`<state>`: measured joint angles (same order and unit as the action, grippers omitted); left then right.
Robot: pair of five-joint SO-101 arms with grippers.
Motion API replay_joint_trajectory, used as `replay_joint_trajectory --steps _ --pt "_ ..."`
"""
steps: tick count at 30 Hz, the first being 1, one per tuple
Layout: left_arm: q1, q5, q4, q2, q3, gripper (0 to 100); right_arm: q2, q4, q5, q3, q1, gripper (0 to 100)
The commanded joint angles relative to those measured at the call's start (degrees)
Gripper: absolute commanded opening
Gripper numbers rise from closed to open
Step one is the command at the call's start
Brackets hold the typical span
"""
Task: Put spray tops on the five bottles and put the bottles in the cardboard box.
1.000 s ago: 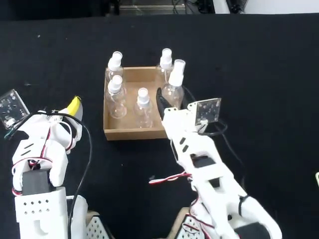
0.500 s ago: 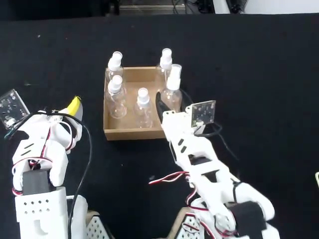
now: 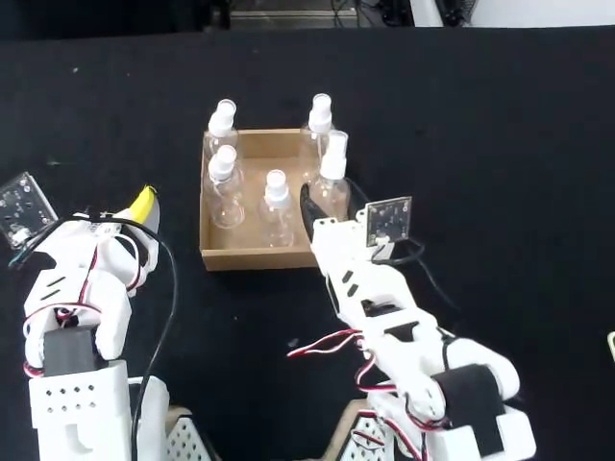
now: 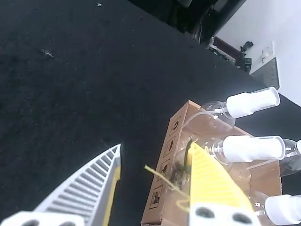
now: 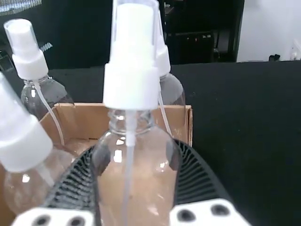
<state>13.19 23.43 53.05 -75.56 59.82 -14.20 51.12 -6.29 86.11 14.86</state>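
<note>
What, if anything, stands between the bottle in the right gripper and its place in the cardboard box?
Nothing visible does. The right gripper holds the bottle at the corner of the cardboard box nearest that arm. The four other bottles stand beside and behind it, close to that spot but not in it.

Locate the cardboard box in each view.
High view: cardboard box at upper centre, ahead of both arms.
Left wrist view: its side wall just beyond the left pincer.
Right wrist view: its wall behind the bottle gripped by the right pincer.
Shared landmark: white spray tops above the box.
</note>
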Motion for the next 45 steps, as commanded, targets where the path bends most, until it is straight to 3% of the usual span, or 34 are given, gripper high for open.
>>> replay_joint_trajectory --steps 1,34,40,45 --pt "0.22 0.53 -0.35 -0.62 -0.4 21 0.48 1.58 0.53 -2.42 -0.97 1.1" --pt "0.22 0.53 -0.44 -0.62 -0.57 21 2.24 2.11 3.34 -2.42 -0.79 1.5" --pt "0.22 0.53 -0.44 -0.62 -0.57 21 2.42 2.11 3.08 -2.42 -0.62 12.1" --pt "0.22 0.53 -0.44 -0.62 -0.84 21 2.15 2.11 2.99 -2.42 -0.62 10.9"
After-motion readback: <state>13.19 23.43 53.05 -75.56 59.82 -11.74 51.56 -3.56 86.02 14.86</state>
